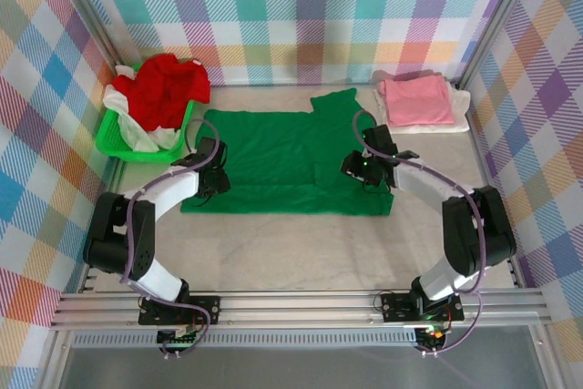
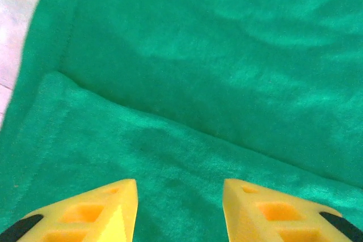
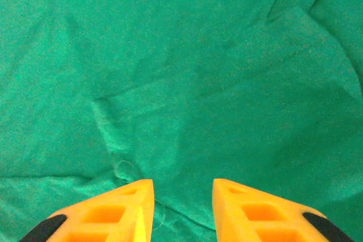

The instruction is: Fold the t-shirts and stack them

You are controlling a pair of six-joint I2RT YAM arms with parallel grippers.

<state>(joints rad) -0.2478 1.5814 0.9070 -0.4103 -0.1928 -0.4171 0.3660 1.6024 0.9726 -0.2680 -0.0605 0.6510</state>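
A green t-shirt [image 1: 282, 161] lies spread flat on the table, its front side folded over toward the middle. My left gripper [image 1: 215, 177] hovers over the shirt's left part; in its wrist view its yellow fingers [image 2: 108, 211] stand open over a folded edge of green cloth [image 2: 187, 89]. My right gripper [image 1: 358, 168] is above the shirt's right part, open, with green fabric [image 3: 187, 83] beneath the gap and nothing held. A folded pink t-shirt [image 1: 416, 101] rests on a folded white one [image 1: 460, 121] at the back right. A red t-shirt [image 1: 166, 87] and white cloth [image 1: 138, 134] fill the basket.
A lime-green plastic basket [image 1: 117, 141] stands at the back left against the checked wall. Bare table surface [image 1: 301, 248] lies between the green shirt and the arm bases. Checked walls enclose the table on three sides.
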